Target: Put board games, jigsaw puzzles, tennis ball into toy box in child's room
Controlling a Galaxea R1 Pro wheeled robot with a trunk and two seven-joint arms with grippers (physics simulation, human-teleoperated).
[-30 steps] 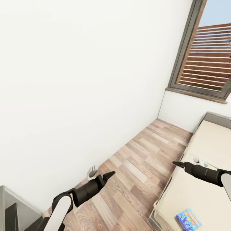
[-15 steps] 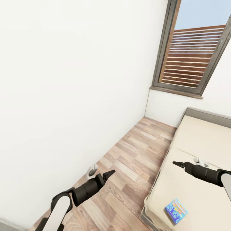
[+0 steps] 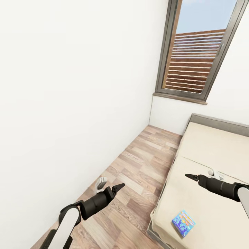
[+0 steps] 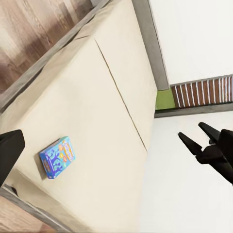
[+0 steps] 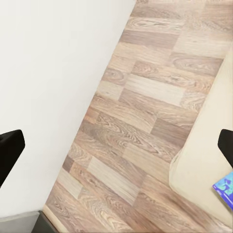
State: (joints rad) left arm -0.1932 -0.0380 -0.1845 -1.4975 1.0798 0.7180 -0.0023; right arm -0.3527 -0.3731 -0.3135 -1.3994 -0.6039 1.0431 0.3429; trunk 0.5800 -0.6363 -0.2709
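Note:
A blue board game box (image 3: 183, 223) lies flat on the beige bed (image 3: 207, 152), near the mattress's near corner; the same box (image 4: 57, 157) shows in the left wrist view, and its corner (image 5: 224, 187) in the right wrist view. My right gripper (image 3: 188, 176) hangs open and empty over the bed's edge, above and beyond the box, with its fingers (image 5: 9, 150) spread wide. My left gripper (image 3: 117, 187) stands open over the wooden floor, left of the bed, holding nothing. The table, toy box, puzzles and tennis ball are out of view.
A bare white wall runs along the left. Between wall and bed lies a strip of wooden floor (image 3: 138, 169). A small white and grey part of my left arm shows by its gripper. A window (image 3: 197, 55) takes up part of the far wall. A small white part of my right arm shows by its gripper.
The camera has turned, so bed, window and board game have slid left in the picture. Both arms keep the same pose and both grippers stay open.

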